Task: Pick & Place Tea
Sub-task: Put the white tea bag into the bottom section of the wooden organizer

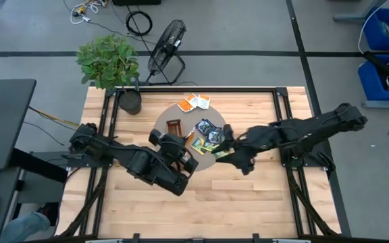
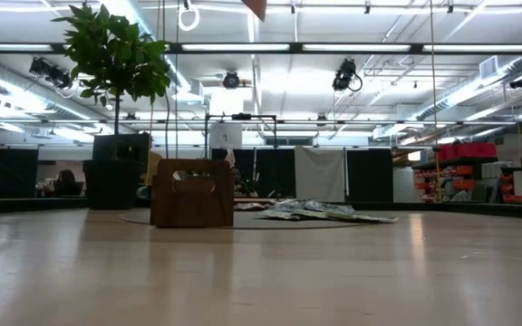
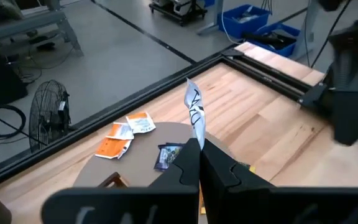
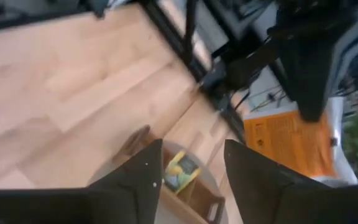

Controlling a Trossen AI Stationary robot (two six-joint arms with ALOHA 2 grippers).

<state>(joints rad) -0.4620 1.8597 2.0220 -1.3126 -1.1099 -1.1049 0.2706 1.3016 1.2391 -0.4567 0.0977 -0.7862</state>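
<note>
Tea sachets lie on a round grey mat point(image 1: 181, 115): orange-and-white ones point(image 1: 194, 102) at its far side, dark blue ones point(image 1: 206, 128) and yellow-green ones point(image 1: 198, 143) in the middle. The brown wooden tray point(image 1: 174, 126) stands on the mat's left part. My left gripper point(image 1: 183, 150) hovers over the mat's near side, shut on an orange-and-white sachet point(image 3: 194, 109). My right gripper point(image 1: 227, 143) is open above the mat's right edge and touches nothing. In its wrist view a yellow-green sachet point(image 4: 180, 171) shows beyond the gripper point(image 4: 194, 155), at the tray point(image 4: 194, 196). My left gripper pinches the orange-and-white sachet by its lower edge point(image 3: 197, 138) between the two fingertips point(image 3: 188, 155). The sachet stands up past the fingertips, a little bent, lifted clear of the mat.
A potted plant point(image 1: 110, 64) stands at the table's far left corner. Black frame rails point(image 1: 194, 88) run along the far edge and both sides. Bare wood point(image 1: 248, 202) lies on the near half. In the low view the tray point(image 2: 191, 192) and the sachet pile point(image 2: 320, 211) show.
</note>
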